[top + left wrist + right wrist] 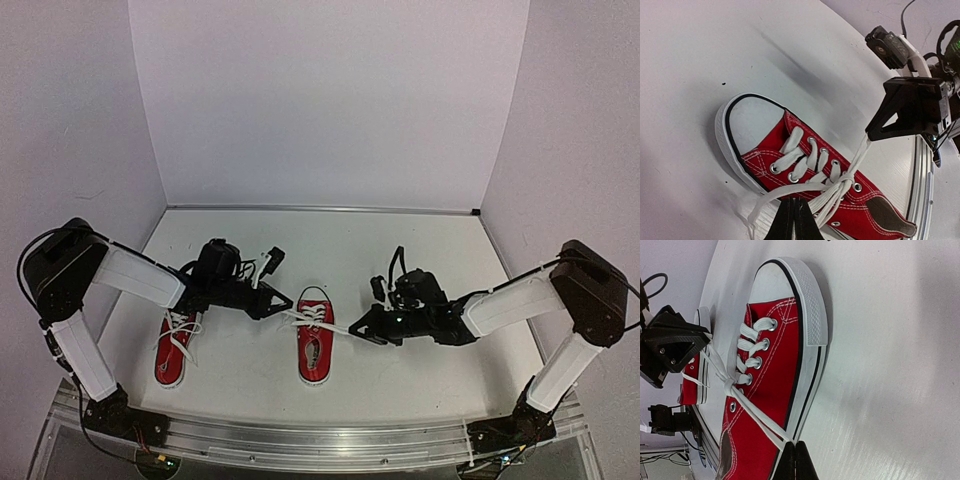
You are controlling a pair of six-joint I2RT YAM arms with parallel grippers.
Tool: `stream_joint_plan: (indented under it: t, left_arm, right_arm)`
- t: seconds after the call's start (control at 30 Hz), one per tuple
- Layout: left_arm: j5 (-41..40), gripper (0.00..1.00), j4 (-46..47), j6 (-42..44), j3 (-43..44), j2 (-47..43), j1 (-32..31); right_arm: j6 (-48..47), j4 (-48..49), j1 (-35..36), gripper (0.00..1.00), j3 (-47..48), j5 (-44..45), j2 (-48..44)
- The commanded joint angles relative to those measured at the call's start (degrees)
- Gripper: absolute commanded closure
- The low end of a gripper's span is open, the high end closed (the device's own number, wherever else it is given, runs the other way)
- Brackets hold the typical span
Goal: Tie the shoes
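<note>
The far half of the desk [330,240] is bare up to the walls [320,100], so a hand could pass there. Nearer, the left shoe [175,348] and the middle shoe [314,350] lie in the way, with a bare strip between them. White laces [314,314] run tight from the middle shoe to the left fingers [280,303] and right fingers [362,329], blocking the way over it.
</note>
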Motion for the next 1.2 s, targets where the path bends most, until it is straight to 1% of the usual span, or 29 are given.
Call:
stream_joint_plan:
  t: [0.0,0.2,0.27,0.3,0.33,0.47,0.57,0.63,0.7,0.83,0.9,1.0,1.17]
  left_arm:
    - [1.2,1.00,-3.4,4.7,-1.1,-3.9,0.4]
    - [-2.2,1.00,-15.7,11.9,2.4,-2.2,-3.5]
    - [-3.5,0.98,-19.2,13.9,3.5,-1.6,-4.6]
    - [-3.5,0.94,-20.4,14.2,3.7,-1.6,-4.7]
    - [-3.5,0.90,-20.8,14.6,3.6,-1.9,-4.7]
    - [-5.5,0.61,-20.4,14.0,2.9,-4.7,-4.0]
    - [-6.1,0.52,-18.1,11.4,2.7,-7.0,-1.7]
    - [-6.5,0.48,-15.2,8.4,1.8,-8.3,0.4]
    - [-7.3,0.46,-14.5,7.2,2.2,-8.3,2.1]
    - [-9.2,0.46,-21.5,10.1,7.9,-3.0,2.6]
    - [-9.8,0.49,-24.1,11.2,9.9,-0.2,2.5]
    - [-8.1,0.52,-25.4,12.9,11.5,2.9,2.6]
    - [-5.1,0.51,-26.5,14.8,11.6,4.9,2.5]
  right_arm:
    - [-2.9,-3.3,-0.8,1.00,2.3,-1.6,1.3]
    - [-4.4,-3.5,-0.8,1.00,5.5,-4.0,3.1]
    - [-4.6,-3.7,-0.8,1.00,6.3,-4.5,3.6]
    - [-4.7,-3.8,-0.8,0.98,6.5,-4.8,3.7]
    - [-4.8,-3.9,-0.7,0.94,6.7,-4.9,3.8]
    - [-4.9,-4.0,-0.7,0.77,6.6,-5.5,3.2]
    - [-4.9,-4.1,-0.8,0.66,6.3,-5.4,2.2]
    - [-4.9,-4.4,-0.8,0.63,6.1,-5.2,1.4]
    - [-5.0,-4.7,-0.8,0.59,5.8,-4.9,0.5]
    - [-5.0,-5.0,-0.8,0.57,5.0,-4.3,-0.9]
    - [-4.9,-5.0,-0.8,0.57,4.6,-4.1,-1.5]
    - [-4.9,-5.2,-0.8,0.57,4.3,-3.7,-2.2]
    - [-5.0,-5.6,-0.8,0.56,4.0,-3.5,-2.6]
